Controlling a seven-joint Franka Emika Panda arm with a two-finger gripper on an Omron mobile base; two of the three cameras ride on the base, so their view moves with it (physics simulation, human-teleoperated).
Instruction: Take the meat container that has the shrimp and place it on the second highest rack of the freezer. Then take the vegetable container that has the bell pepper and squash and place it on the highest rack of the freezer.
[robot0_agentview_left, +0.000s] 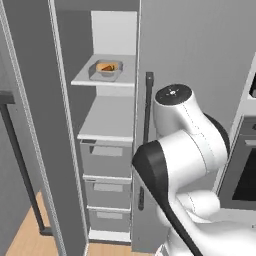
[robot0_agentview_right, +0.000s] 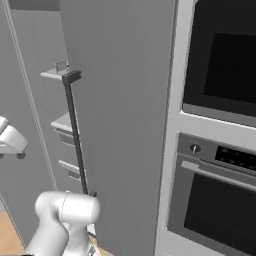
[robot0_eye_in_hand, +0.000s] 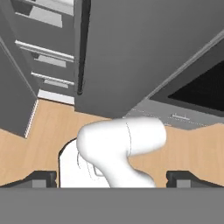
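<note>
One small grey container (robot0_agentview_left: 106, 68) with orange-tan contents too small to identify sits on the upper of two pale shelves (robot0_agentview_left: 107, 77) inside the tall grey freezer (robot0_agentview_left: 95, 125), above three grey drawers (robot0_agentview_left: 106, 159), while the gripper (robot0_eye_in_hand: 112, 177) stands spread wide, grasping nothing.

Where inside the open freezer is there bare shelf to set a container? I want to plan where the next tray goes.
The lower shelf, between the upper shelf and the grey drawers, lies wholly bare. The upper shelf already carries a container near its middle, leaving only narrow strips beside it.
</note>
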